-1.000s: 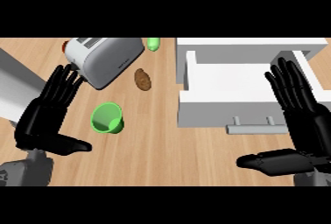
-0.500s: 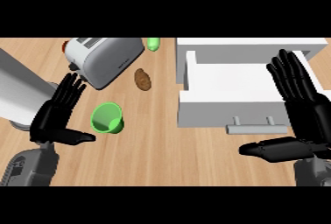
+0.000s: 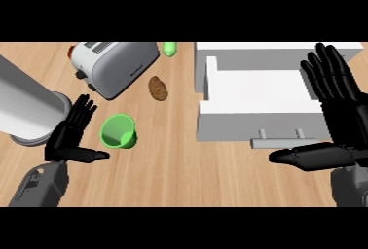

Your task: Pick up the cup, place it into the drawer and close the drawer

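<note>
A green cup (image 3: 118, 131) lies on its side on the wooden counter, its mouth facing the upper left. My left hand (image 3: 68, 136) is open just left of it, fingers straight, thumb pointing toward the cup, not touching it. The white drawer (image 3: 253, 106) stands pulled open at the right, its handle (image 3: 283, 141) toward me. My right hand (image 3: 336, 112) is open at the right edge, fingers up over the drawer's right side, thumb stretched left below the handle.
A silver toaster (image 3: 114, 64) sits at the back left. A brown potato (image 3: 157, 88) lies beside it and a small green item (image 3: 170, 48) lies farther back. A large grey cylinder (image 3: 25, 112) stands at the left edge behind my left hand.
My left hand has moved down and right, closer to the cup. My right hand has shifted slightly toward the right edge. The cup and drawer have not moved.
</note>
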